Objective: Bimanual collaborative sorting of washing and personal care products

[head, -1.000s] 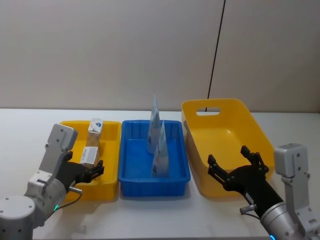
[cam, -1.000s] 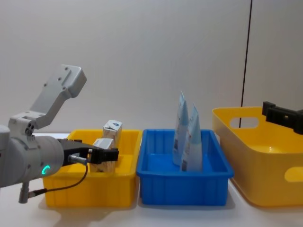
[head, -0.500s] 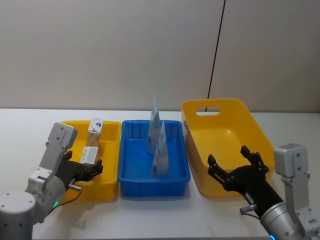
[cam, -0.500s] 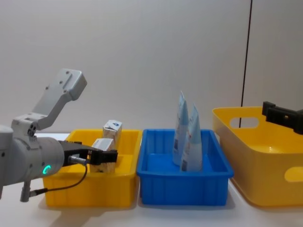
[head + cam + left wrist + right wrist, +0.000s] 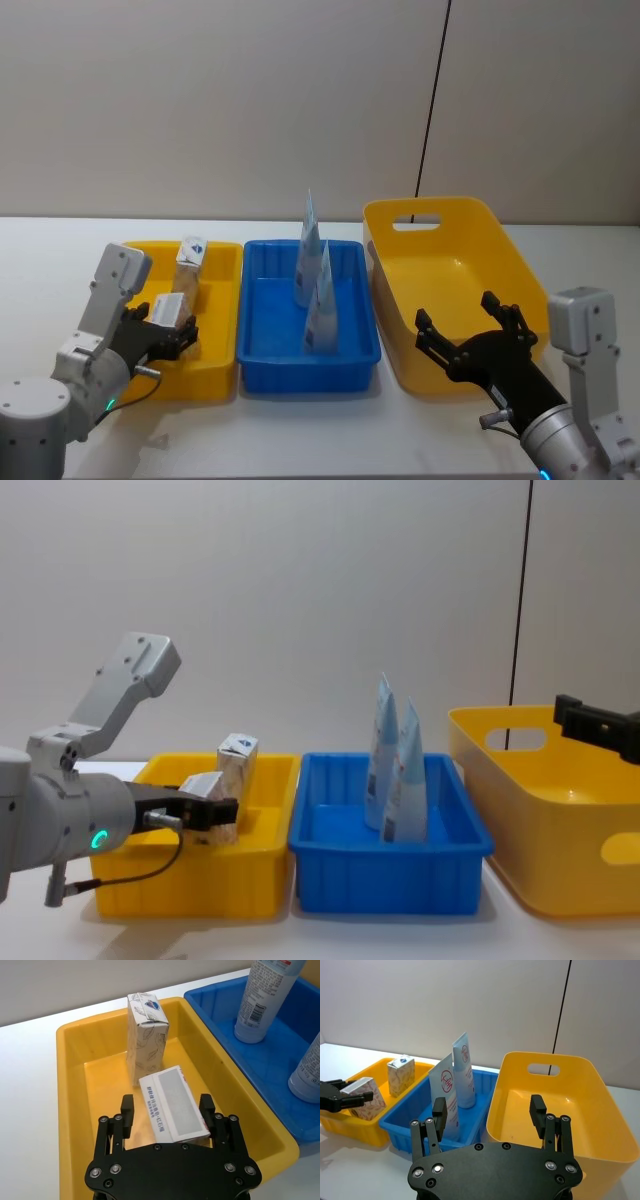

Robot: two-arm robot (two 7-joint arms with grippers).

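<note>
Head view: your left gripper (image 5: 172, 335) sits over the near half of the yellow tray (image 5: 205, 375) on the left, closing on the near box (image 5: 168, 308), a small white carton lying tilted between its fingers. The standing box (image 5: 190, 262) is upright at that tray's far end. In the blue tray (image 5: 270, 330) at the centre, the far tube (image 5: 309, 245) and the near tube (image 5: 322, 305) stand on their caps, one just behind the other. Your right gripper (image 5: 455, 312) hangs at the near rim of the yellow basket (image 5: 450, 265) on the right, fingers spread wide and holding nothing. All three containers rest side by side on the white table (image 5: 300, 430). Left wrist view: both fingers close in on the carton's long sides, its pale label facing up, its far end just before the standing box; you cannot tell whether the two touch. Right wrist view: the right jaws are released, framing the basket and the blue tray beyond. Chest view: the near box still rests in the tray, nose tipped, near the standing box.
</note>
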